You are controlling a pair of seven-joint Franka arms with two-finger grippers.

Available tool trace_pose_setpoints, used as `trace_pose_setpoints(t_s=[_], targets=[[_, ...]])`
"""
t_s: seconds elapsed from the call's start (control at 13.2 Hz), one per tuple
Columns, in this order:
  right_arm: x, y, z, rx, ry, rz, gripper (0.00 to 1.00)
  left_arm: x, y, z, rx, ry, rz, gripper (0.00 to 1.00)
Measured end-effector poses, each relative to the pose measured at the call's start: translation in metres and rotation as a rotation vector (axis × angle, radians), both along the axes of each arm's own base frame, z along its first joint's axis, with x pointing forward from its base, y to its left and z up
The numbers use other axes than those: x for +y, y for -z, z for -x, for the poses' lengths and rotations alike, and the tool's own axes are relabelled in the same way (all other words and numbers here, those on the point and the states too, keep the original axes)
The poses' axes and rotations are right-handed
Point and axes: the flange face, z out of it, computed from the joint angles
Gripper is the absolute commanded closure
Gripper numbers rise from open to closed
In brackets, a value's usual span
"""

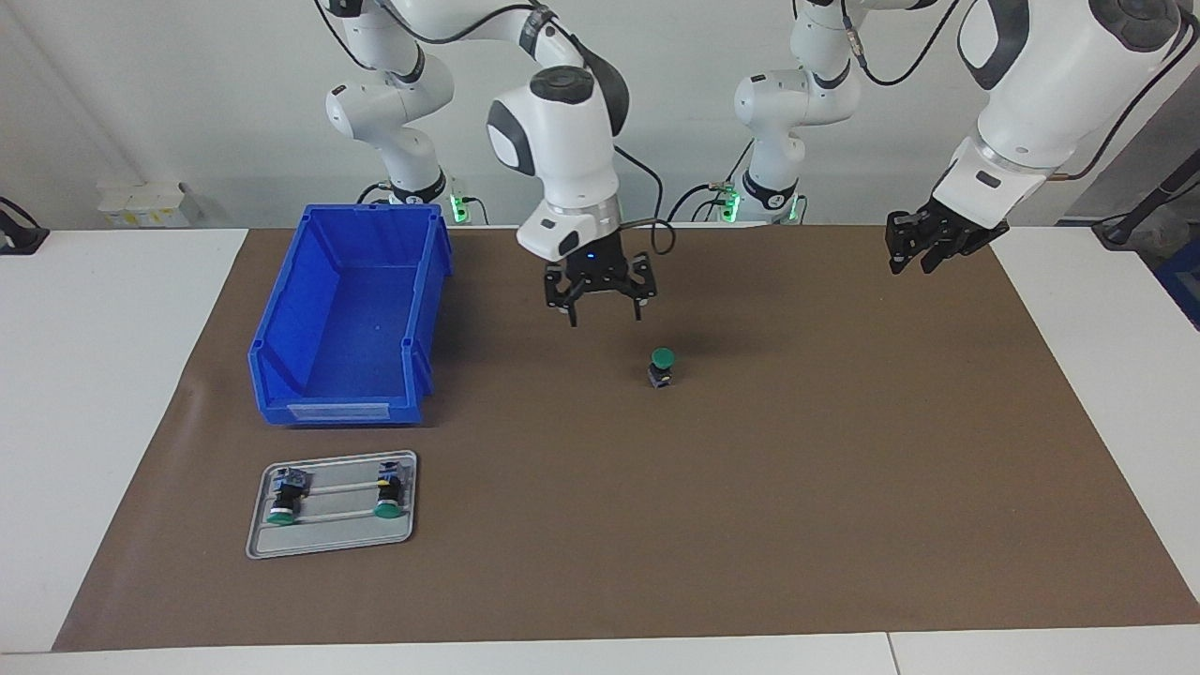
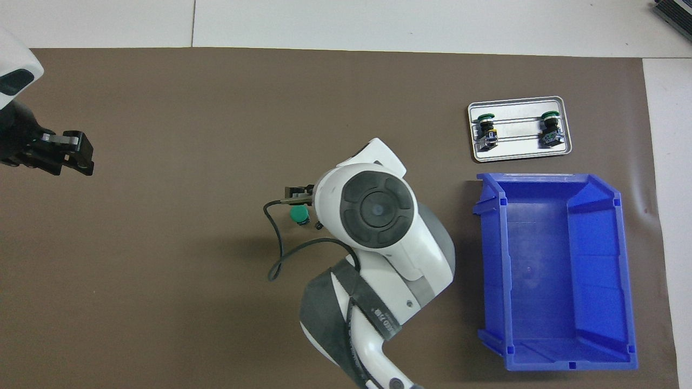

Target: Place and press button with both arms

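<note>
Now your right gripper [image 1: 605, 298] hung above the brown mat [image 1: 844, 487], its two fingers spread wide with nothing between them. It sat over a spot just toward the bin from the button [image 1: 663, 367], and clear of it, with air showing between the fingertips and the green cap. That reads as an approach: the open claw appeared to be coming to grasp the standing button.

Your left gripper [image 1: 923, 246] waited in the air over the mat's edge at the left arm's end, around the middle of that edge. It held nothing. Its fingers stood part open.

The button stood upright by itself near the middle of the mat, well away from every edge. Its round green cap faced up, over a short black body and a darker block at the base touching the mat. Upright with the cap on top is likely the pose a downward push needs.

A blue bin [image 1: 352, 319], open and empty, sat on the mat toward the right arm's end. A small grey tray [image 1: 330, 539] lay just beside it, farther from the robots, near the mat's corner at that end. On the tray two more buttons [image 1: 283, 495] lay on their sides, green caps pointing away from the robots.
</note>
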Motion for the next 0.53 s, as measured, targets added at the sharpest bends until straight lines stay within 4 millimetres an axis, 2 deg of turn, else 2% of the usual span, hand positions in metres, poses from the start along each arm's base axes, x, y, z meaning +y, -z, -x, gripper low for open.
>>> trace_pose_setpoints(t_s=[0.08, 0.3, 0.53], targets=[[0.018, 0.014, 0.004, -0.014, -0.024, -0.010, 0.00, 0.000, 0.006, 0.000, 0.008, 0.013, -0.008, 0.00], [0.047, 0.048, 0.014, -0.029, -0.087, 0.027, 0.00, 0.000, 0.037, 0.002, 0.015, 0.027, -0.019, 0.00], [0.064, 0.104, 0.017, -0.056, -0.169, 0.104, 0.00, 0.005, 0.046, 0.005, -0.027, 0.020, -0.020, 0.00]])
